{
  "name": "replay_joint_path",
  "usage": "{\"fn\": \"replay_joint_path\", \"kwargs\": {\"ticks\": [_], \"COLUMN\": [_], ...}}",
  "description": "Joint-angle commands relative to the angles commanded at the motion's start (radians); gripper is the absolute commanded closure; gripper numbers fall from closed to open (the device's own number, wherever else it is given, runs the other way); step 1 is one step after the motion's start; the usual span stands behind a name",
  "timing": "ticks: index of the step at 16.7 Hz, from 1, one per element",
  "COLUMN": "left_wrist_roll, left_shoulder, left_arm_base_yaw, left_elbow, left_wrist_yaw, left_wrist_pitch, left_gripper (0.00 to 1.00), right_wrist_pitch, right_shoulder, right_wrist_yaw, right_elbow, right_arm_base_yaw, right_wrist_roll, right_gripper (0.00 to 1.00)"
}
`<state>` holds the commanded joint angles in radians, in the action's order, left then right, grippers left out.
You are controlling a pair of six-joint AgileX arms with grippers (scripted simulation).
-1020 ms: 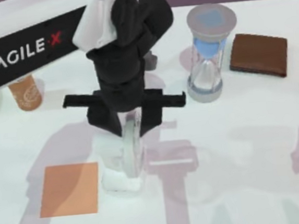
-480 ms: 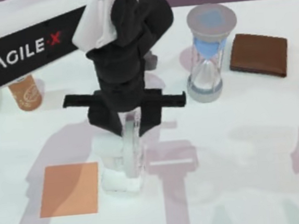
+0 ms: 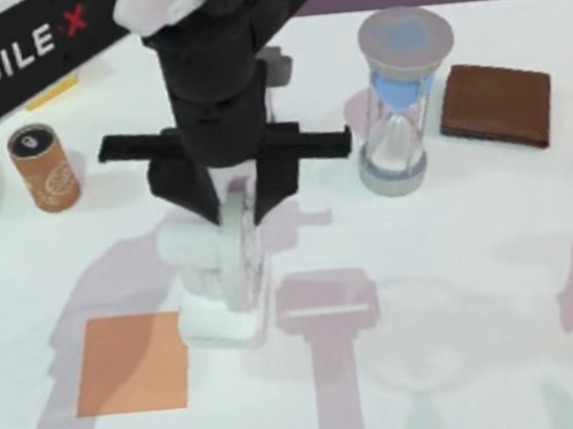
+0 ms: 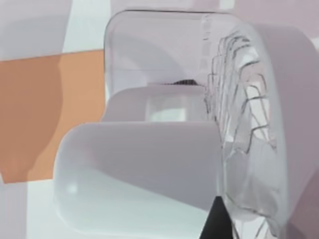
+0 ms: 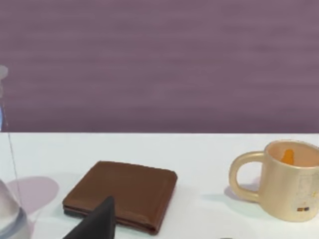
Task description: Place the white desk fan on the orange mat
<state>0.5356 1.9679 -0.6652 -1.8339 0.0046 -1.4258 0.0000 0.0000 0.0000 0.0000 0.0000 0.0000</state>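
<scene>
So the left end effector point(image 3: 234, 211) is up around the middle of the surface point(image 3: 474, 288), a bit toward 11 o'clock from centre, and it's clamped onto the white desk fan point(image 3: 227, 280) from above, with its fingers down on either side of the round grille disc. The fan is upright, base at the bottom, and sits just to the 3 o'clock side of the orange mat point(image 3: 131, 364). From the top view the base looks right at the mat's upper right corner. I can't tell for sure if the fan is lifted or touching down.

The left wrist view is basically all fan: motor housing point(image 4: 139, 169), grille wires, and the rectangular base behind them, with the orange mat point(image 4: 45, 114) lying flat beside the base.

The right end effector only shows as one dark fingertip point(image 5: 97, 221) in its own wrist view, so I can't tell whether it's clenched or released. It isn't in the top view at all.

Other stuff on the surface: a blue-and-grey hourglass point(image 3: 402, 99) at about 1 o'clock, a brown wallet point(image 3: 496, 106) next to it toward 2 o'clock, an orange can point(image 3: 46, 165) over at 10 o'clock, and a cream mug point(image 5: 284, 179) near the wallet in the right wrist view.
</scene>
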Motion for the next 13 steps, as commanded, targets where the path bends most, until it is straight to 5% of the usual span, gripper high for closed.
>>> {"fn": "replay_joint_path", "kwargs": {"ticks": [7,13], "left_wrist_roll": [-0.035,-0.379], "left_shoulder": [-0.008,-0.085], "left_arm_base_yaw": [0.0,0.045], "left_elbow": [0.01,0.111], "left_wrist_yaw": [0.0,-0.001], "left_wrist_pitch": [-0.003,0.0], "left_gripper": [1.0,1.0], "right_wrist_pitch": [0.0,0.0], "right_shoulder": [0.0,0.0], "right_wrist_yaw": [0.0,0.0], "right_elbow": [0.0,0.0], "right_arm_base_yaw": [0.0,0.0], "right_wrist_roll": [0.0,0.0], "right_gripper": [0.0,0.0]}}
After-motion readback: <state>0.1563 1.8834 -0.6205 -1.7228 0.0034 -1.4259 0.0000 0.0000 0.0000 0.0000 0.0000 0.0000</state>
